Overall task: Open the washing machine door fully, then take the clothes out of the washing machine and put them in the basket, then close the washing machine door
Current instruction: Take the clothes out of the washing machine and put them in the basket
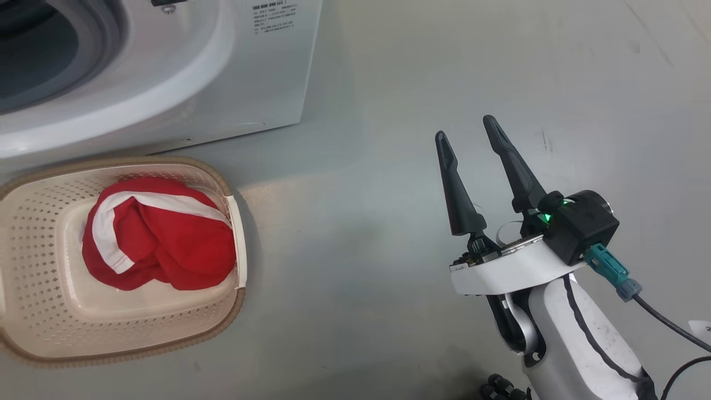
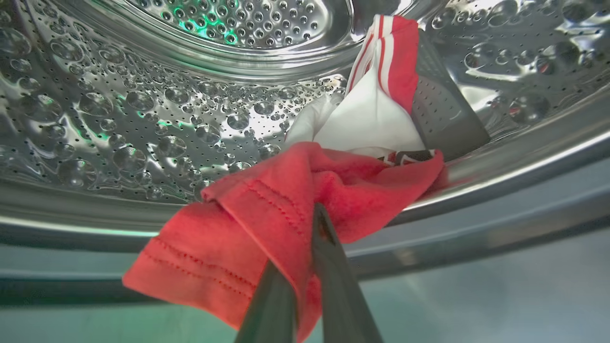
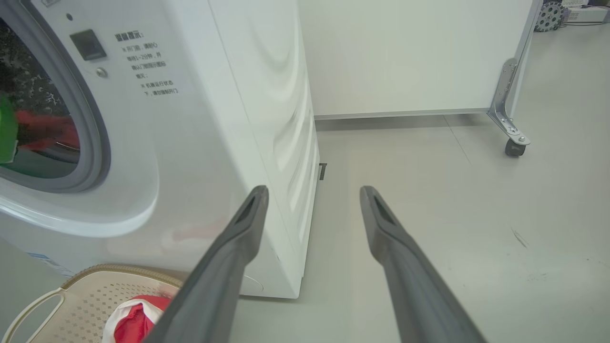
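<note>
Left gripper (image 2: 312, 228): clenched, both dark fingers pinched tight on a fold of the red garment (image 2: 257, 214), inside the mouth of the washing machine (image 1: 194, 72). One fingertip exposed against the cloth, the other buried under the fold.

Red garment: draped over the front lip of the perforated steel drum (image 2: 143, 119), stitched hem hanging outward below that lip. Behind the fold, a white cloth panel (image 2: 367, 124) and a red strip with white stripes, leaning against the grey drum paddle (image 2: 443, 119). Same piece or separate piece: cannot tell.

Right gripper (image 1: 465, 128): released, fingers spread wide, nothing between them. Position: above bare grey floor (image 1: 389, 111), well apart from both machine and basket (image 1: 33, 239). Seen from the right wrist view, fingers aimed past the machine's front corner.

Basket: on the floor, just in front of the machine, below the round mouth. Cream perforated walls, brown woven-look rim, loop handle on the side nearer the right gripper.

Second garment (image 1: 166, 239): bunched in the middle of the basket, red with a broad white band across the top, resting on the basket bottom.

Washing machine: white front-loader, grey rubber ring around the mouth, printed label (image 3: 147, 62) beside the mouth. Red cloth visible through the mouth from the right wrist view, green part of the left gripper at the left edge there.

Behind the machine: white partition board (image 3: 405, 57) on a metal bracket with a caster (image 3: 512, 147).
</note>
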Robot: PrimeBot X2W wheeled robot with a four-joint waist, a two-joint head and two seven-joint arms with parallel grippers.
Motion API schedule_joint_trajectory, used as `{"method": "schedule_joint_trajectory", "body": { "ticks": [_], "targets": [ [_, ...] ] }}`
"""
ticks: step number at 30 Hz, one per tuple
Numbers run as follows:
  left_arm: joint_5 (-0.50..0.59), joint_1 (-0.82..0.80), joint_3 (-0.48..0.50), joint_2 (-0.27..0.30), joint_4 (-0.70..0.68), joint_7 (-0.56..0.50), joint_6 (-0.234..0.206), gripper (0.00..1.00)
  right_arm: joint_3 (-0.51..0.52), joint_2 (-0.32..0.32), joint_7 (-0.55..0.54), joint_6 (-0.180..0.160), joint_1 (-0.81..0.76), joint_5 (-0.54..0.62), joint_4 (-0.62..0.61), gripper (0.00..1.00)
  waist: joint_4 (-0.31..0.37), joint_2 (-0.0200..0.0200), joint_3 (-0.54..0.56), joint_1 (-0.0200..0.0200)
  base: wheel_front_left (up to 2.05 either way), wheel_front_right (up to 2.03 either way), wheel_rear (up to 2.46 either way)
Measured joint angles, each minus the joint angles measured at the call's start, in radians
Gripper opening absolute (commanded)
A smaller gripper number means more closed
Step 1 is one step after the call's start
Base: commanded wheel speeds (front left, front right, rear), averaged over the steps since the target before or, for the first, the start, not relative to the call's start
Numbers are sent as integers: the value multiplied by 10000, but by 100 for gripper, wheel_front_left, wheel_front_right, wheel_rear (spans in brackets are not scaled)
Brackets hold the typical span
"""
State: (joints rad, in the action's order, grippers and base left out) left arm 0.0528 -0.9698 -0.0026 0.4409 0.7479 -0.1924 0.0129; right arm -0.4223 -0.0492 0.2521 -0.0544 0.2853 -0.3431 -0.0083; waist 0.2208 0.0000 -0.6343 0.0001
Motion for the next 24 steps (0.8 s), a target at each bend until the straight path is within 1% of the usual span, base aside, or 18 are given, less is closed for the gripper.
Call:
{"method": "schedule_joint_trajectory", "body": {
  "ticks": [6,12,16,20,24],
  "targets": [
    [-219,530,-42,-481,263,846,29,0,84,-2,0,2,-7,0,192,100,-124,0,526,0,0,0,0],
    [-579,1179,-247,-1189,483,1735,449,0,230,-6,0,88,-118,92,453,100,-344,0,1127,0,0,0,0],
    [-623,1745,-499,-1647,621,2167,591,0,374,-8,0,94,-310,174,537,100,-543,0,1537,-1,0,0,0],
    [-706,2074,-608,-1881,652,2661,639,0,462,-10,0,123,-522,290,652,100,-789,0,1923,0,0,0,0],
    [-876,2496,-677,-2238,594,3302,752,0,556,-17,0,186,-733,295,736,100,-1054,0,2296,0,0,0,0]
  ]
}}
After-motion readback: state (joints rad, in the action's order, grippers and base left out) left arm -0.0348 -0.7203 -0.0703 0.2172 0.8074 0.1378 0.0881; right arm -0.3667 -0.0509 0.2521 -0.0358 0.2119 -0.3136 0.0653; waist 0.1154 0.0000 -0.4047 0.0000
